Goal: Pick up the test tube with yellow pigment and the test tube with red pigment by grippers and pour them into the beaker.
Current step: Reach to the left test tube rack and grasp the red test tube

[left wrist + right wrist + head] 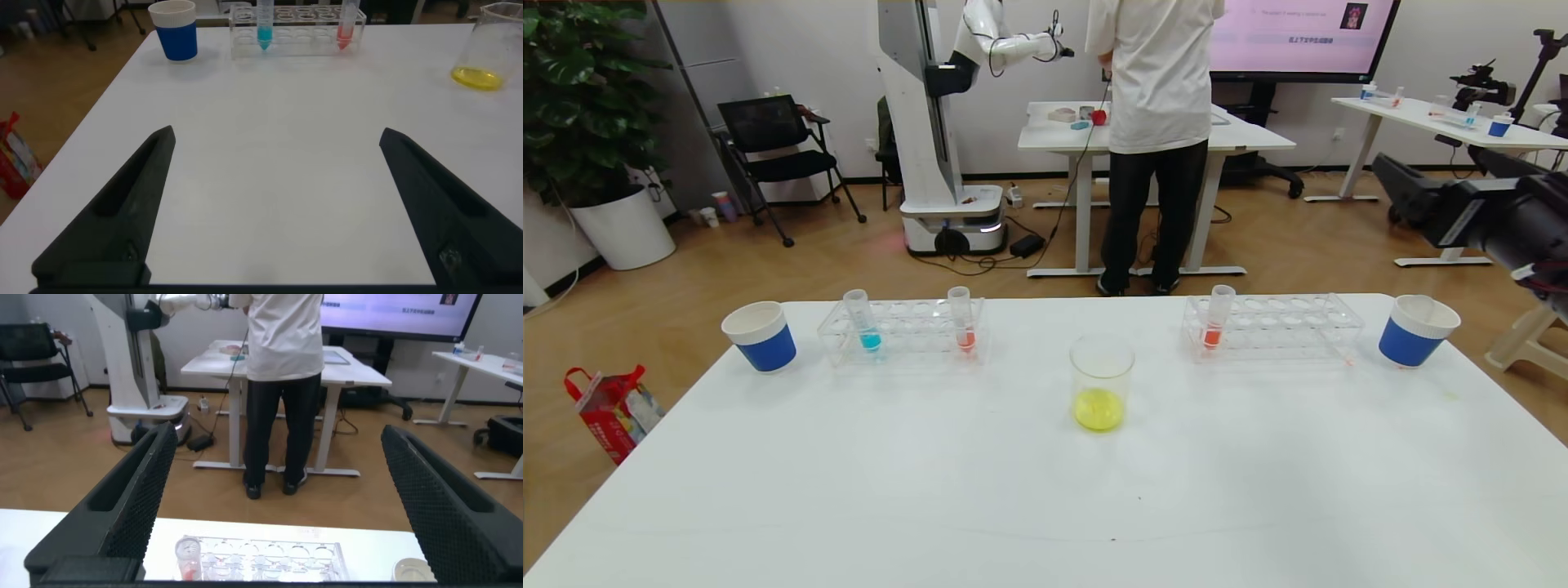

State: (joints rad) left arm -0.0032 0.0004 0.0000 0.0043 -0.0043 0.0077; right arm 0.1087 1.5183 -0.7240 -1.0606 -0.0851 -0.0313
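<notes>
The beaker (1101, 384) stands mid-table with yellow liquid in its bottom; it also shows in the left wrist view (489, 49). No test tube with yellow pigment is in view. The test tube with red pigment (962, 320) stands upright in the left rack (907, 331), and looks coral-pink in the left wrist view (346, 28). My left gripper (276, 132) is open and empty, low over the bare near-left table, well short of that rack. My right gripper (278, 431) is open and empty, raised off the table's right side above the right rack (270, 559). Its arm (1494, 216) shows at the right edge.
A blue-liquid tube (862, 320) shares the left rack. A more orange tube (1217, 317) stands in the right rack (1282, 327). Blue-and-white cups stand at far left (760, 336) and far right (1417, 329). A person (1156, 139) stands beyond the table.
</notes>
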